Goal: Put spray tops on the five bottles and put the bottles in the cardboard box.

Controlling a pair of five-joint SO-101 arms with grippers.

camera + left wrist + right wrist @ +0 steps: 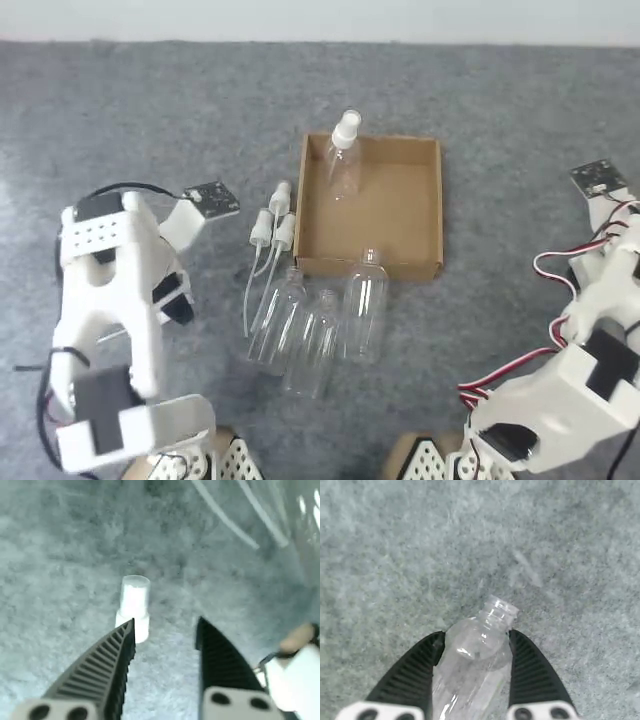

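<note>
Capping is the step now, I judge: my right hand (476, 634) is clamped on an uncapped bottle (470, 680), and my left hand (165, 620) stands apart beside a spray top (134, 605) on the desk (60, 555). Next I must grip this top and bring it to the neck.

Mottled grey carpet tabletop (500, 100); plain brown square cardboard box (395, 215) at twelve o'clock; clear plastic bottles (364, 305); white plastic spray tops (262, 226); white arms (110, 290); black ribbed gripper fingers (112, 655).

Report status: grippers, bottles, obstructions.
Left gripper open at a loose spray top. Right gripper shut on an uncapped bottle. One capped bottle in the cardboard box, three bare bottles in front. No obstruction seen.
</note>
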